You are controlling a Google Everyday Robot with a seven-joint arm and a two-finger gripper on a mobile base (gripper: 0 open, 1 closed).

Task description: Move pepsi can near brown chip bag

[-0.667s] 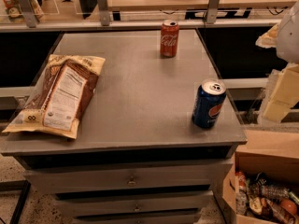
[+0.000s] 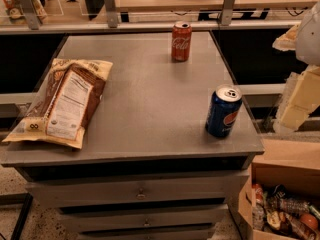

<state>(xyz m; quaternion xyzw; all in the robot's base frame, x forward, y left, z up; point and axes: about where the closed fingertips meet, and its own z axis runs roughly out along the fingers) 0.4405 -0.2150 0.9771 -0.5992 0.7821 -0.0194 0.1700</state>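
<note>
The pepsi can [image 2: 223, 111] stands upright at the bench's [image 2: 150, 109] four o'clock. The brown chip bag [image 2: 64, 100] lies flat at nine o'clock, well apart. The hand [image 2: 295, 106] hangs beyond the three o'clock edge, with the can at its nine o'clock and not touching it. Whether the hand is open cannot be told.

Tool [image 2: 298, 100] at right edge of view, just off the table's [image 2: 150, 104] right side. Red cola can [image 2: 181, 41] upright near table's far edge, well left of tool. Cardboard box [image 2: 287, 171] w/ snacks [image 2: 280, 211] below tool. Drawers [image 2: 142, 194] under tabletop, lower left of tool.
</note>
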